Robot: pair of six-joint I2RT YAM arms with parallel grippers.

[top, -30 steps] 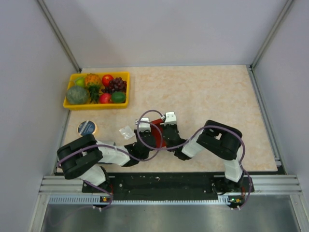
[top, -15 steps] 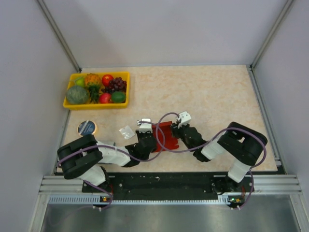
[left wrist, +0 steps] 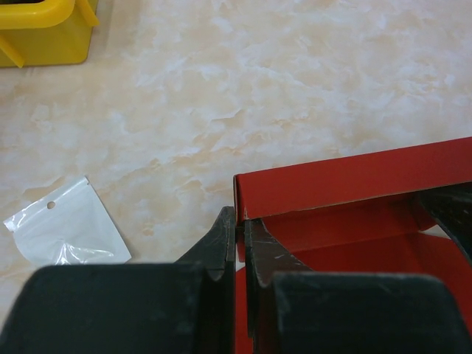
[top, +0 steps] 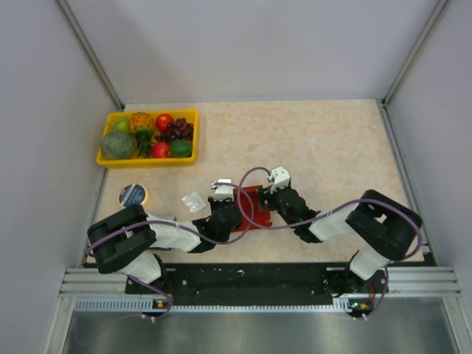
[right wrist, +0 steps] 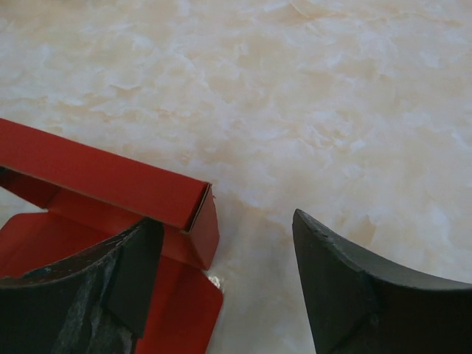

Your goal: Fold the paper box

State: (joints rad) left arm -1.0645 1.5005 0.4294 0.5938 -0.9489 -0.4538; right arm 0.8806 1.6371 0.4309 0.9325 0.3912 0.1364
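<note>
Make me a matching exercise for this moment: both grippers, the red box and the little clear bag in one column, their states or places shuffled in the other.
Column A
1. left gripper
2. right gripper
3. paper box
4. plastic bag

Column B
a. lies flat, to the left of the box
b. jaws wide apart, one of them over the box's inside
c. jaws pinched on a standing box wall
d. partly folded, walls up, between the two grippers

Pairs: 1-c, 2-b, 3-d, 4-a
</note>
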